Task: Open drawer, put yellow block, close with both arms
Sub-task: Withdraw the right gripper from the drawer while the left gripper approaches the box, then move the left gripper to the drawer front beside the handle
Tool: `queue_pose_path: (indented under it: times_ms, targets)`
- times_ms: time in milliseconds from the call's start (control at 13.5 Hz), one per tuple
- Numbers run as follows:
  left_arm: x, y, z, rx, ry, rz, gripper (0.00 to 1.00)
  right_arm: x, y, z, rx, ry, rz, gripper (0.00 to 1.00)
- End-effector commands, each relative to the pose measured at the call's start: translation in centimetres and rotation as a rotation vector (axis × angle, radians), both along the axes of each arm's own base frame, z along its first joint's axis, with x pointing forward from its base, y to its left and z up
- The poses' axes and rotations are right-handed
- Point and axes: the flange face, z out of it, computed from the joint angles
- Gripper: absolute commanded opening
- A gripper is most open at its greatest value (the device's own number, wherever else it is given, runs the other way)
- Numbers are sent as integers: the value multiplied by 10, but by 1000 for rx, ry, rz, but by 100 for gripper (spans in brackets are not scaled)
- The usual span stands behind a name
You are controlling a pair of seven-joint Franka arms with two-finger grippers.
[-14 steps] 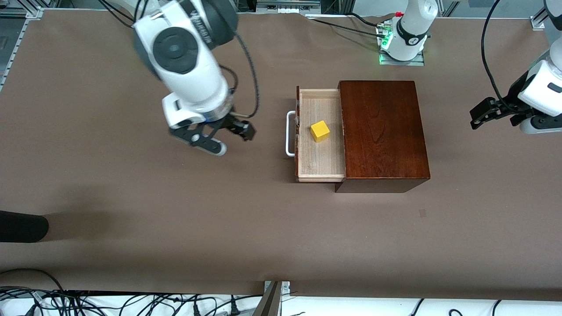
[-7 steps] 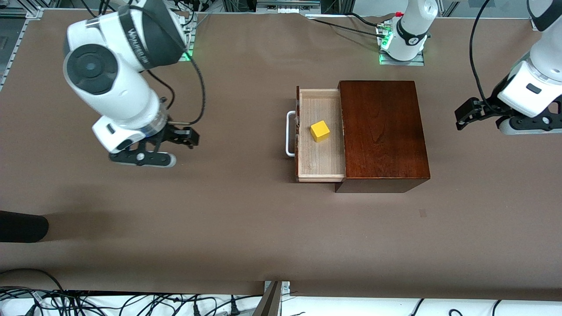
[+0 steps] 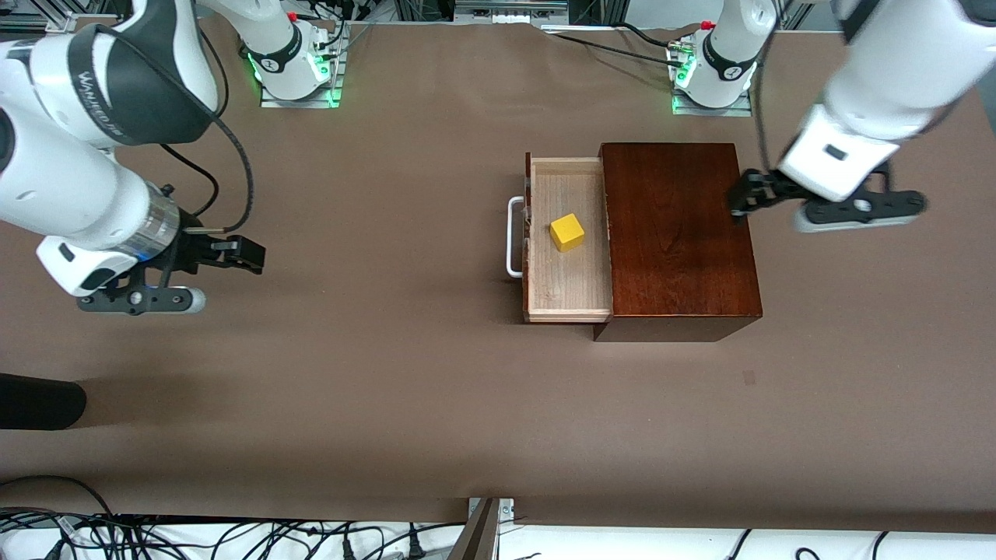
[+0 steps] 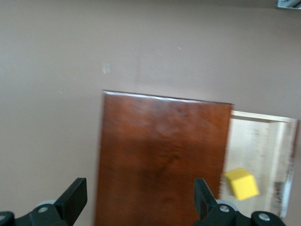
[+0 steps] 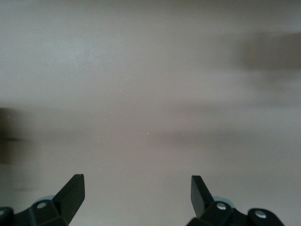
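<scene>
The drawer (image 3: 564, 284) stands pulled out of the dark reddish-brown box (image 3: 677, 233), its white handle (image 3: 513, 237) toward the right arm's end of the table. The yellow block (image 3: 567, 232) lies in the pale tray, free of both grippers. My left gripper (image 3: 770, 211) hangs open over the box's edge at the left arm's end. In the left wrist view the left gripper (image 4: 139, 188) spans the box top (image 4: 160, 160), and the yellow block (image 4: 241, 183) shows in the drawer (image 4: 254, 136). My right gripper (image 3: 226, 278) is open and empty over bare table, well away from the handle. The right wrist view shows the right gripper (image 5: 136, 181) above brown table only.
Both arm bases (image 3: 296, 70) (image 3: 712, 78) glow green at the edge farthest from the front camera. A black object (image 3: 39, 400) juts in at the right arm's end. Cables and a metal bracket (image 3: 482, 529) line the nearest edge.
The right arm swung away from the drawer toward its own end of the table. The left arm moved in over the box's edge. Drawer and block stayed put.
</scene>
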Motion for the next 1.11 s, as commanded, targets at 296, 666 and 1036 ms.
queue_pose_path:
  times_ms: [296, 666, 1036]
  targets:
    - [-22, -103, -24, 5, 30, 149, 100, -20, -12, 15, 29, 58, 79, 100]
    - [9, 2, 8, -4, -4, -27, 100, -39, -63, 11, 79, 124, 69, 100]
    - [6, 12, 16, -11, -1, -9, 100, -100, -77, -3, 64, 37, 96, 100]
